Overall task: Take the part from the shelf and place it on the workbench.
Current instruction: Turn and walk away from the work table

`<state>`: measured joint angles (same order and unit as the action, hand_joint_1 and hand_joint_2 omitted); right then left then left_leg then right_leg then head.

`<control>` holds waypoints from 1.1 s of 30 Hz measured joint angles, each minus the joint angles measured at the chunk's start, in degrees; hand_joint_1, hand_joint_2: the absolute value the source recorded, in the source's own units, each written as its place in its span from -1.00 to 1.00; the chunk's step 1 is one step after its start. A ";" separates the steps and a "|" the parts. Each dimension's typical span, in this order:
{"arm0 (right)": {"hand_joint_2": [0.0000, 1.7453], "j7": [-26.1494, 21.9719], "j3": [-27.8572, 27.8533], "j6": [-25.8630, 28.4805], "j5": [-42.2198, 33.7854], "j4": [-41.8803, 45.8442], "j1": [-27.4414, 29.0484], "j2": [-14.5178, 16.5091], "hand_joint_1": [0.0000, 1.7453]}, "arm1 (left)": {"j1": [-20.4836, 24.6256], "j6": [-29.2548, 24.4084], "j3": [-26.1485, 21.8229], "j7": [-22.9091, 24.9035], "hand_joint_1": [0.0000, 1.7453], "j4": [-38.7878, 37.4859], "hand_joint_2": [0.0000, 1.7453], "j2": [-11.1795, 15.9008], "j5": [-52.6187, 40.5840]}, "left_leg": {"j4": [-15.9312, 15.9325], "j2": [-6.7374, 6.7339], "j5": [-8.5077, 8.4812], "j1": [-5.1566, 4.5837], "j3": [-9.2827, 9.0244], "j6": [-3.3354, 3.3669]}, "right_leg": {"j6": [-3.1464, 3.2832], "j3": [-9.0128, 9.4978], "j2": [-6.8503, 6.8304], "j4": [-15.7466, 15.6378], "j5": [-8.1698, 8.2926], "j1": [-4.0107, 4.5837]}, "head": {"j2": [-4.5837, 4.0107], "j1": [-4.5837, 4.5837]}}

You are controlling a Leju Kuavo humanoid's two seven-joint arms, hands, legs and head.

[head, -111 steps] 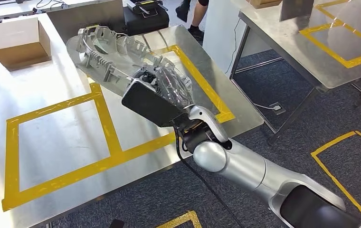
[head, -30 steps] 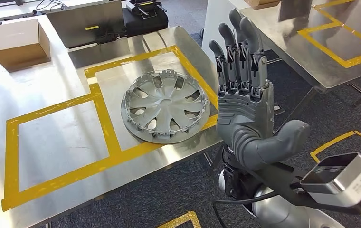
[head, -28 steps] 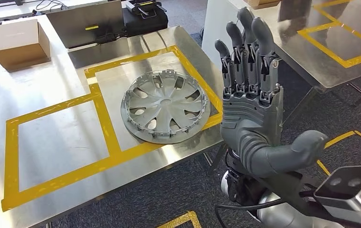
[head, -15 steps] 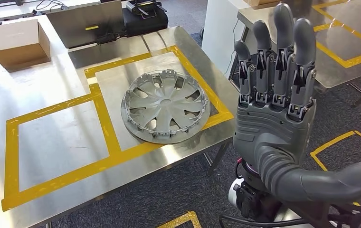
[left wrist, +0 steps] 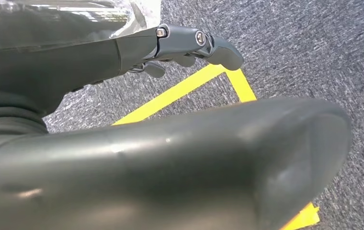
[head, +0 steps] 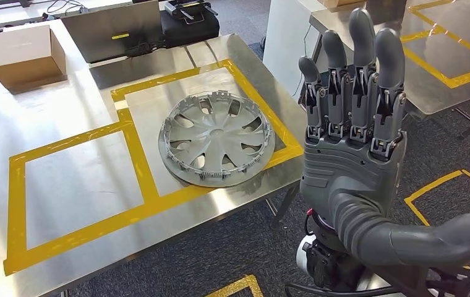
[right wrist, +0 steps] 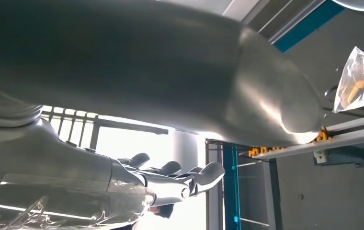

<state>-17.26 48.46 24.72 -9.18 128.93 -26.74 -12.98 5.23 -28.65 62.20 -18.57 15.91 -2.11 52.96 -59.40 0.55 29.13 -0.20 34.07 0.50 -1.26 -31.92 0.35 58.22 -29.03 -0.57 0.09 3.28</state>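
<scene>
While your right hand point(head: 351, 167) stands raised close to the head camera, palm facing it, fingers point(head: 355, 74) straight and apart, thumb out sideways, it holds nothing; I judge the placing done and the hand free. Your left hand point(left wrist: 122, 52) hangs over grey carpet with fingers loosely extended and nothing in them. Beyond the right hand, the wheel cover point(head: 216, 137) lies flat on the steel workbench point(head: 72, 179), inside the nearer corner of a yellow taped box point(head: 251, 86), its edge close to the tape. Farther off, a closed cardboard box point(head: 25, 54) sits at the bench's back; you cannot tell its contents.
</scene>
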 joint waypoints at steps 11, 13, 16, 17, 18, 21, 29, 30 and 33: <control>-1.00 -0.21 0.08 -0.17 -0.63 -0.03 0.41 0.00 -1.00 | 0.14 0.06 0.00 0.13 -1.00 0.00 -1.00 0.26 -0.01 | 1.10 -0.18 -0.59 0.53 -0.70 1.27 | -1.15 -7.94 -0.12 16.11 -6.93 -0.29 | 0.00 0.38; -1.00 -0.31 0.08 -0.30 -0.96 -0.05 0.50 -0.01 -1.00 | 0.14 0.06 0.00 0.21 -1.00 0.00 -1.00 0.27 0.08 | 1.01 -0.14 -0.49 0.59 -0.83 1.09 | -1.02 -7.31 -0.13 13.61 -3.94 -0.29 | 0.00 0.40; -1.00 -0.56 0.09 -0.49 -1.29 -0.10 0.50 0.00 -1.00 | 0.20 0.07 0.00 0.25 -1.00 0.00 -1.00 0.26 0.18 | 0.62 -0.06 -0.18 0.53 -0.81 0.22 | -0.47 -2.76 -0.08 2.81 1.30 -0.14 | 0.00 0.43; -1.00 -0.64 0.09 -0.52 -1.35 -0.10 0.51 0.00 -1.00 | 0.22 0.08 0.00 0.27 -1.00 0.00 -1.00 0.26 0.21 | 0.53 -0.06 -0.18 0.48 -0.69 -0.16 | -0.20 -2.19 -0.01 1.32 1.65 -0.03 | 0.00 0.39; -1.00 -0.68 0.09 -0.53 -1.41 -0.12 0.52 -0.03 -1.00 | 0.24 0.11 0.00 0.31 -1.00 0.00 -1.00 0.27 0.25 | 0.52 -0.06 -0.27 0.44 -0.60 -0.52 | 0.09 -2.14 0.09 1.04 1.50 0.10 | 0.00 0.37; -1.00 -0.76 0.10 -0.55 -1.51 -0.16 0.51 -0.09 -1.00 | 0.28 0.20 0.00 0.38 -1.00 0.00 -1.00 0.26 0.28 | 0.50 -0.06 -0.17 0.53 -0.59 -1.45 | 1.19 -2.27 0.02 0.72 1.99 0.02 | 0.00 0.28; -1.00 -1.02 0.13 -0.89 -2.29 -0.49 0.60 -0.09 -1.00 | 0.23 0.46 0.00 0.52 -1.00 0.00 -1.00 0.30 0.52 | -11.40 -0.10 6.68 0.69 1.84 -2.32 | 2.23 -3.48 -0.73 0.37 3.57 -0.15 | 0.00 -0.30; -1.00 -1.08 0.13 -0.94 -2.32 -0.52 0.61 -0.09 -1.00 | 0.26 0.48 0.00 0.52 -1.00 0.00 -1.00 0.32 0.56 | -7.02 -0.10 4.96 0.70 -0.76 -2.17 | 2.05 -3.61 -0.72 0.45 3.75 -0.16 | 0.00 -0.31; -1.00 -1.23 0.11 -1.08 -2.46 -0.60 0.57 -0.09 -1.00 | 0.43 0.54 0.00 0.53 -1.00 0.00 -1.00 0.40 0.63 | 1.75 0.00 2.52 0.49 -5.40 -1.49 | 1.18 -3.95 -0.68 0.62 4.40 0.06 | 0.00 -0.28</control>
<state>-18.49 48.57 23.64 -11.64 128.34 -26.17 -13.07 5.66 -28.11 62.20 -18.04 15.91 -1.71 53.59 -57.66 0.55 31.65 0.30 28.66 -0.99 -0.08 -35.87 -0.33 58.83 -24.63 -0.51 0.09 3.01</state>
